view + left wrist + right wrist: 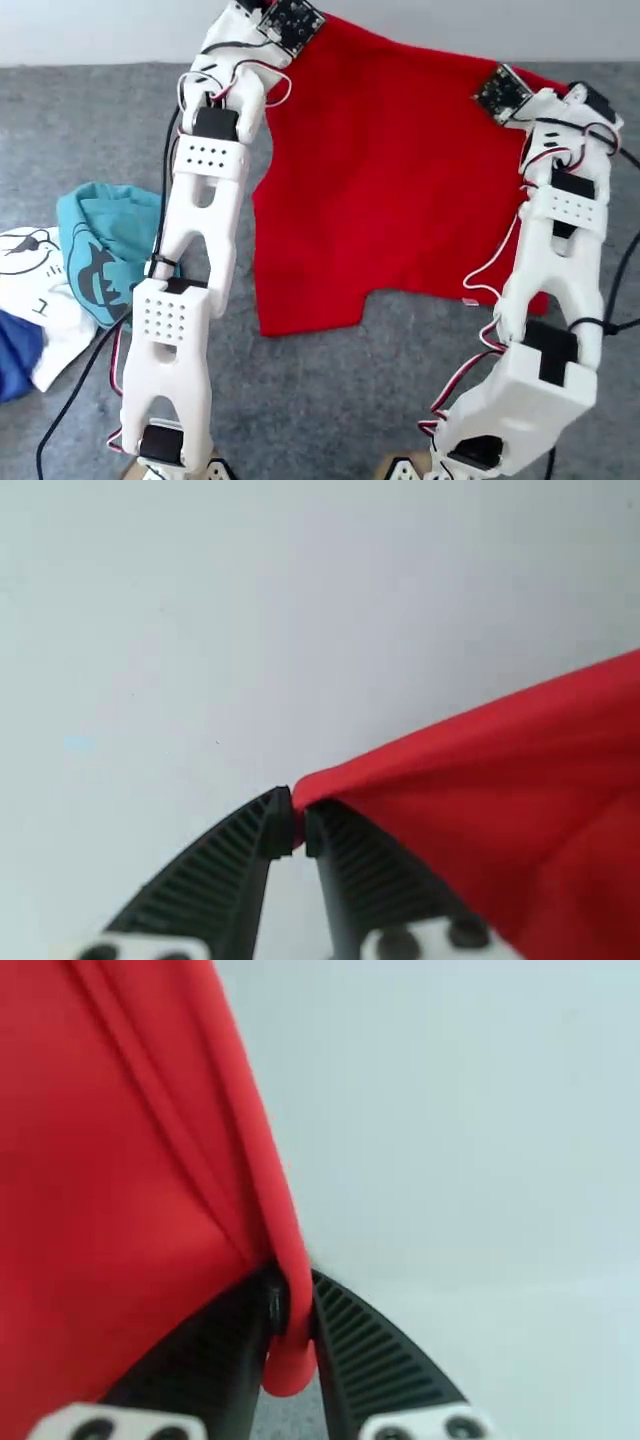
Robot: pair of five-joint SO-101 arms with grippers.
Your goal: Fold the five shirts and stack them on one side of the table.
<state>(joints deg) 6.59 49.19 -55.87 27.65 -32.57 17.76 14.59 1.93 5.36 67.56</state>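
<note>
Nearest the arm bases, 3 crumpled garments lie unfolded at the left side of the grey table [350,400]: a blue shirt [15,355], a white shirt [35,290] and a teal shirt [105,250]. Beyond them the red shirt [380,180] is spread between 2 arms. At its far edge, the left gripper [297,825] pinches 1 corner of the cloth and the right gripper [290,1310] clamps another. With no folded stack visible, the job appears barely begun, with every fold ahead.
</note>
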